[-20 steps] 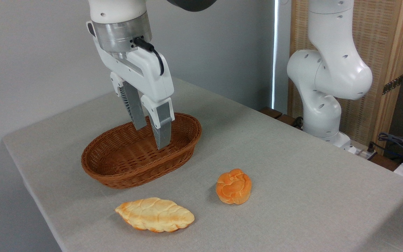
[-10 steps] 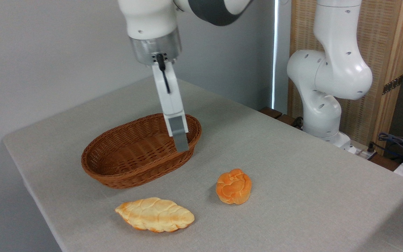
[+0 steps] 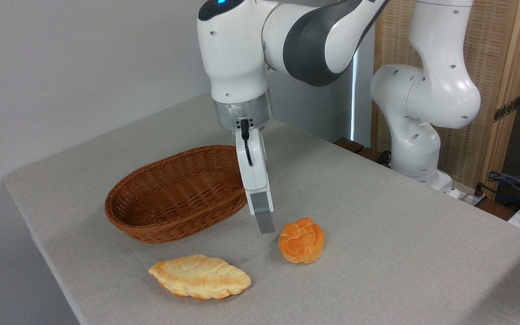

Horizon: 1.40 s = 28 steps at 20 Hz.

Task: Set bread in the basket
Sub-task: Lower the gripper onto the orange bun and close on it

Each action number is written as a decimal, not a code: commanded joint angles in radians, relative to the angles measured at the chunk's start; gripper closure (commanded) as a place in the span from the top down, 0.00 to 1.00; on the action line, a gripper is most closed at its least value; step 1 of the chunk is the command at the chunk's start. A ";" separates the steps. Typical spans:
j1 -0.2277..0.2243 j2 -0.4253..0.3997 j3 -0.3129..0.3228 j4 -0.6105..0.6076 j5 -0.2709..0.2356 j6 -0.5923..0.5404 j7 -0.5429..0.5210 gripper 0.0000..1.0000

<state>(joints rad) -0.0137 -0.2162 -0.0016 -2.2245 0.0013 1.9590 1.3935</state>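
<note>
Gripper (image 3: 265,228) is seen edge-on, pointed down; only one grey finger (image 3: 263,216) is visible, so finger spread can't be told. Nothing is seen held. Fingertip hangs just left of and slightly behind the bun (image 3: 301,240), near it but w/ a gap; not touching. Bun lies on the table (image 3: 400,253), right of center, upright w/ swirled top up. Basket (image 3: 176,192) sits left of gripper, bottom bare, apart from bun. Gripper body overlaps basket's right rim in view; contact can't be judged. Braided loaf (image 3: 200,276) lies at front, below basket, left of bun, well apart from finger. Arm base (image 3: 415,149) stands at table's far right edge.
</note>
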 commanded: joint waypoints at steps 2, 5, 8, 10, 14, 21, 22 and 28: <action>-0.003 0.015 0.011 -0.033 0.077 0.023 0.028 1.00; -0.003 0.018 0.021 -0.046 0.129 0.023 0.041 1.00; -0.003 0.026 0.023 -0.084 0.173 0.023 0.065 1.00; -0.003 0.026 0.022 -0.096 0.206 0.023 0.065 1.00; -0.003 0.035 0.022 -0.103 0.207 0.021 0.065 0.58; -0.003 0.037 0.022 -0.103 0.207 0.018 0.065 0.48; -0.003 0.037 0.022 -0.101 0.207 0.018 0.067 0.48; -0.014 0.058 0.009 0.026 0.107 -0.070 -0.045 0.52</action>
<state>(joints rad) -0.0137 -0.1767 0.0087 -2.2993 0.1853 1.9597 1.4281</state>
